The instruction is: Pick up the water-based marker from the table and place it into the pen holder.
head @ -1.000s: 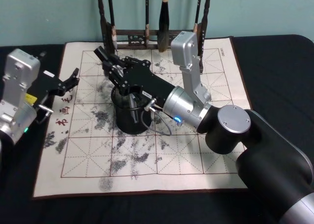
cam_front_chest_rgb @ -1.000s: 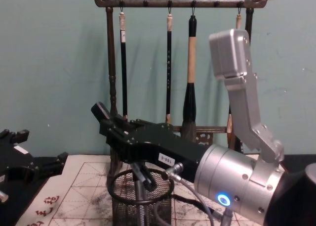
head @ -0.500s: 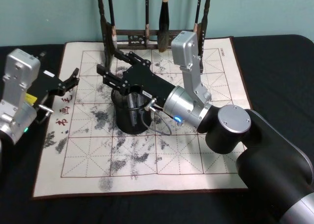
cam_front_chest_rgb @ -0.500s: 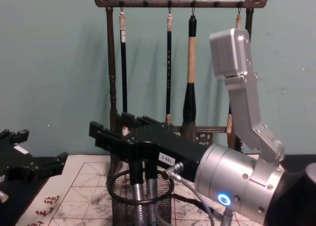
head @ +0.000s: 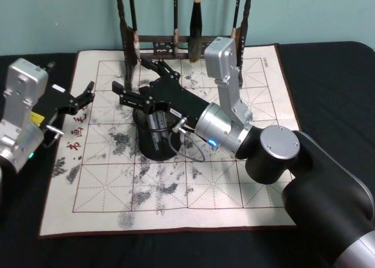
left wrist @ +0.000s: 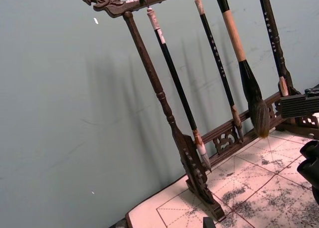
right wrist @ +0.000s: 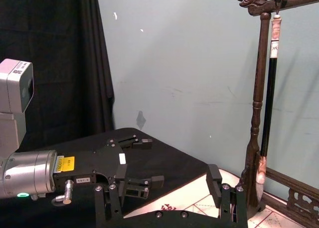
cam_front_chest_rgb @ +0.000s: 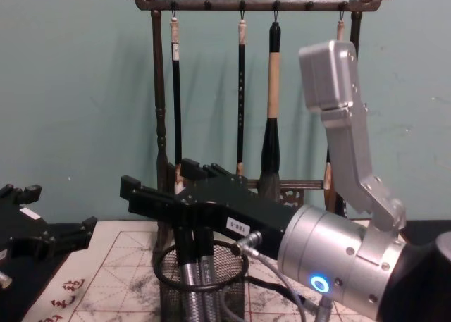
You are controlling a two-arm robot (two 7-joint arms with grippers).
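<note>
Ink-stained grid mat (head: pixel 176 186), teal wall (cam_front_chest_rgb: pixel 77 89).

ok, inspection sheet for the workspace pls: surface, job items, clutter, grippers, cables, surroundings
Surface: ink-stained grid calligraphy mat on a black tablecloth.
Job's things: pen holder upright on the mat; silver-barrelled markers stand inside it.
Clutter: nothing seen loose on the mat.
Grippers: right gripper open, directly above the pen holder, holding nothing. Left gripper open, parked at the mat's left edge.
Cables: a thin grey cable loops from the right wrist, down beside the pen holder.
Surroundings: wooden rack of hanging brushes at the mat's far edge, teal wall behind.
</note>
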